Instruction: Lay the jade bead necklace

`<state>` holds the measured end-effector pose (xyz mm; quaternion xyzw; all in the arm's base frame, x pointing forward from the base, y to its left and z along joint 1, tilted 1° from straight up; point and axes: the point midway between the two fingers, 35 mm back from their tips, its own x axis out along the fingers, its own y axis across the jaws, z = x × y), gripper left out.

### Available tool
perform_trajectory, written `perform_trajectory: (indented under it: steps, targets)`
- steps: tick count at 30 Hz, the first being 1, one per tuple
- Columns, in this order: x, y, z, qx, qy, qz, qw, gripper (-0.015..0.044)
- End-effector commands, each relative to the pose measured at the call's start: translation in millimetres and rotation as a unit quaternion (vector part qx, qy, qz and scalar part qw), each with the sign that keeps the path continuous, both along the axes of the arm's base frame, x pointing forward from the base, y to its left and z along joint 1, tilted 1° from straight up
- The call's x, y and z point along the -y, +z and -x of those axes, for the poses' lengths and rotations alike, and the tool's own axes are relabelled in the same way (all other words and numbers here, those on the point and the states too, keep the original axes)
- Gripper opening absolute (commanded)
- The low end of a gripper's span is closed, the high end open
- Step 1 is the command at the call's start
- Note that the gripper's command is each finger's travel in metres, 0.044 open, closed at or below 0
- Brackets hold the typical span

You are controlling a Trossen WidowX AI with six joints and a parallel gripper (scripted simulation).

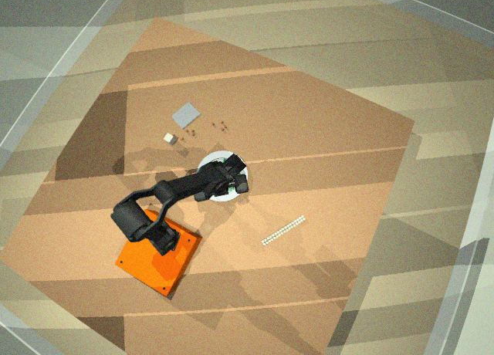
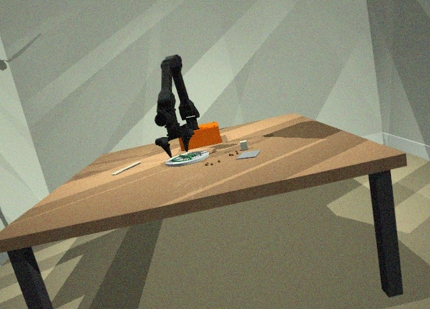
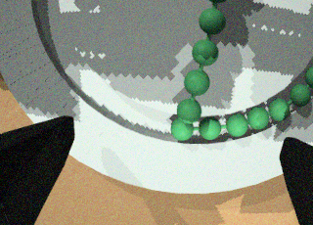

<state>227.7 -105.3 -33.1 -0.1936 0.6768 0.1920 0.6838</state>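
The white round bead board (image 1: 226, 198) (image 2: 177, 164) (image 3: 196, 173) lies flat on the table. The jade bead necklace (image 2: 187, 156) (image 3: 237, 124) is on it. In the wrist view several beads sit in the groove along the lower right, up to a bend at the bottom of the ring. From that bend another stretch runs up across the middle of the board, out of the groove. The left part of the groove in that view holds no beads. My gripper (image 2: 179, 153) (image 3: 182, 139) is open and empty, low over the board's edge, its fingers well apart on either side of the bend. The arm hides most of the necklace in the top view.
A pale double row of small beads (image 1: 283, 230) (image 2: 126, 168) lies beside the board. A grey square plate (image 1: 185, 114) (image 2: 248, 154), a small whitish block (image 1: 169, 137) (image 2: 243, 145) and several tiny brown beads lie on its other side. The arm stands by an orange box (image 1: 175, 267) (image 2: 206, 137).
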Motion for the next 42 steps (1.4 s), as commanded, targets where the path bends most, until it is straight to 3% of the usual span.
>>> perform_trajectory:
  steps: [1, 6, 11, 42]
  targets:
    - [0, 5, -2, 0.001, 0.026, 0.002, 1.0, 0.0387]
    - [-4, 32, -10, 0.001, 0.189, 0.003, 0.982, 0.0256]
    - [-4, 33, -10, 0.001, 0.195, 0.003, 0.981, 0.0125]
    - [-4, -7, -10, 0.001, 0.195, 0.003, 0.981, 0.012]
